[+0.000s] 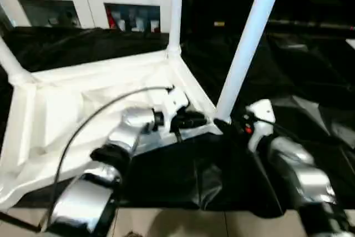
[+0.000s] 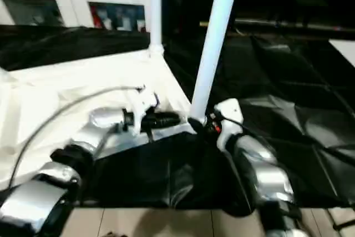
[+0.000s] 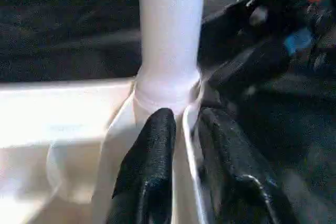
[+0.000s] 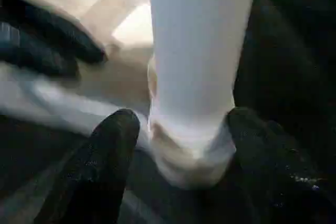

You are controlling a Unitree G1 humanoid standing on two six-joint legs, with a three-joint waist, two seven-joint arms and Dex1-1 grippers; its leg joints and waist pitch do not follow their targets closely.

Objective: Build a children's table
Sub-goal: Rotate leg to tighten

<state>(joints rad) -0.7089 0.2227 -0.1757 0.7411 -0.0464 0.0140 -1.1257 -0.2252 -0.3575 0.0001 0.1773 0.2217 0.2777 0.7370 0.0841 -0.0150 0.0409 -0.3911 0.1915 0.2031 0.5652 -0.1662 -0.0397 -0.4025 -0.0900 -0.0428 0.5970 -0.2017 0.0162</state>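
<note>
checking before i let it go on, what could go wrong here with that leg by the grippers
1. The near leg stands upright like the far leg, but its thread may be crossed or barely seated in the tabletop corner socket.
2. The right gripper straddles the leg's base with its fingers spread; without support the leg might tip.
3. The left gripper straddles the tabletop's thin rim and could snag.

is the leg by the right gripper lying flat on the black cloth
No, the leg stands upright in the corner socket of the white tabletop, with the right gripper at its base.

Lab-like room — black-draped work table, white glass-fronted cabinets
</note>
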